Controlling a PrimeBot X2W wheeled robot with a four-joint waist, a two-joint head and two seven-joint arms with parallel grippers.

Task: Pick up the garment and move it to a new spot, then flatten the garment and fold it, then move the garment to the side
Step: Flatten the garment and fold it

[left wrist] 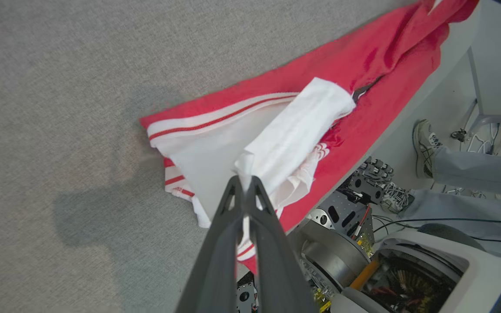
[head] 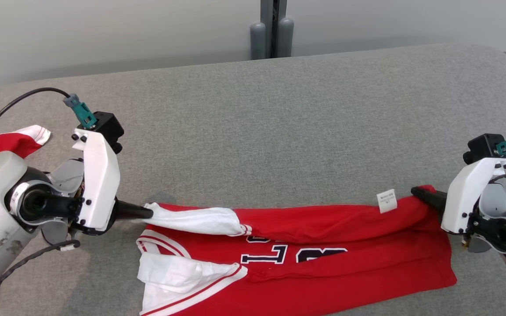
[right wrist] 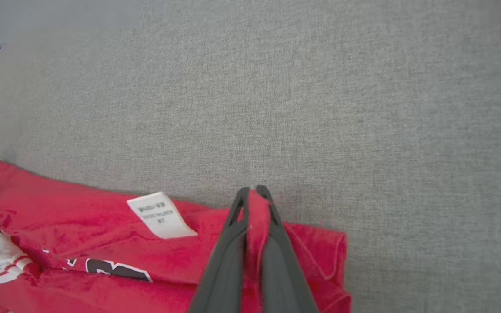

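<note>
Nearest the robot, the red garment lies stretched along the near edge of the grey bench, with dark lettering and white, red-striped trim showing on its front. Its far edge is gathered into a long fold that runs between the two arms. At the left end of that fold the left pincer is clamped shut on the tip of a white sleeve; the left wrist view shows the white cloth pinched between the closed fingertips. At the right end the right pincer is closed on a ridge of red cloth at the garment's corner, and the right wrist view shows that cloth squeezed between its tips. A small white label stands up from the fold just beside the right pincer. Below the bench edge, the left wrist view shows a person's shoe on the floor. Farther left on the bench, partly behind the left arm, lies another piece of red and white cloth.
</note>
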